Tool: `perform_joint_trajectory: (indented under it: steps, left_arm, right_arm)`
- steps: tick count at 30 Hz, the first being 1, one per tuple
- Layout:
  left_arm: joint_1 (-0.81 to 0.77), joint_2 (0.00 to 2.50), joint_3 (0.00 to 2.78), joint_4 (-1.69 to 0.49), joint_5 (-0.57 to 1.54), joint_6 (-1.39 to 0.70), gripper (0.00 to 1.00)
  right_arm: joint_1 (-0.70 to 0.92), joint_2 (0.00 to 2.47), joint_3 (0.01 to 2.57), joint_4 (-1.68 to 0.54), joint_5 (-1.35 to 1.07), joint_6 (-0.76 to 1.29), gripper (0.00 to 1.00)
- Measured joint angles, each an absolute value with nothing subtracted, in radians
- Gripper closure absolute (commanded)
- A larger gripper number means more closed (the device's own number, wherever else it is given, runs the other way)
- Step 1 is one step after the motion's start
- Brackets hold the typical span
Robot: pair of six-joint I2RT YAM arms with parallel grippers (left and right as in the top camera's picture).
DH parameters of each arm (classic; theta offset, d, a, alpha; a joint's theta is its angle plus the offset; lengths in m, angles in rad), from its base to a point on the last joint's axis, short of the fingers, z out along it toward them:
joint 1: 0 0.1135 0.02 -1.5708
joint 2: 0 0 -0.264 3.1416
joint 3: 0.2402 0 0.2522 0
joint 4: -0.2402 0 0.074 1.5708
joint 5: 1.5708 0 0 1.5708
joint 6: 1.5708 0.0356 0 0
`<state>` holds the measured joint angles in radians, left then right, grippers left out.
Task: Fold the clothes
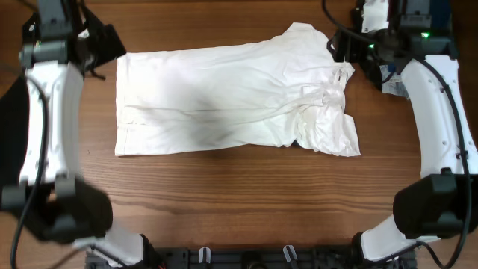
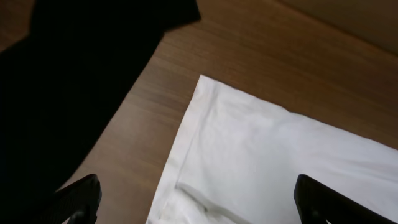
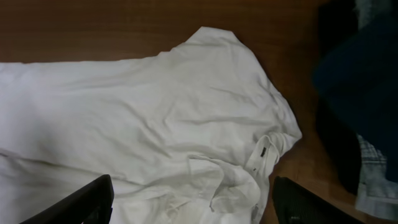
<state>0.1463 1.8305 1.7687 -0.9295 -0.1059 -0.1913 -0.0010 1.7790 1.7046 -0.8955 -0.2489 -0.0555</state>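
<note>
The white T-shirt (image 1: 224,97) lies spread on the wooden table, hem to the left, collar and bunched sleeves to the right. No lettering shows. My left gripper (image 1: 93,46) hangs open above the shirt's far left hem corner; in the left wrist view (image 2: 199,208) its fingers straddle the hem edge of the shirt (image 2: 267,155) without touching it. My right gripper (image 1: 345,46) hangs open above the collar end; in the right wrist view (image 3: 193,208) the crumpled collar and sleeve of the shirt (image 3: 155,118) lie between its fingers, untouched.
A black garment (image 2: 62,81) lies left of the shirt's hem, also at the table's left edge (image 1: 9,112). Dark navy and pale denim pieces (image 3: 364,93) lie right of the collar. Bare wood (image 1: 246,202) runs along the near side.
</note>
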Motion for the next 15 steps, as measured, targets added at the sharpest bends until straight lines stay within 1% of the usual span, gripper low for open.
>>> perform_joint_trajectory:
  steps: [5, 10, 15]
  left_arm:
    - [0.146, 2.104, 1.905, -0.947, -0.097, -0.163, 0.02]
    - [0.146, 2.239, 1.911, -0.896, -0.094, -0.154, 0.02]
    - [0.146, 2.276, 1.915, -0.772, -0.091, -0.15, 0.02]
  right_arm:
    - [0.042, 1.852, 1.705, -0.897, -0.243, -0.08, 0.17]
    - [0.07, 1.872, 1.705, -0.892, -0.242, -0.085, 0.17]
    - [0.072, 1.872, 1.705, -0.889, -0.242, -0.085, 0.17]
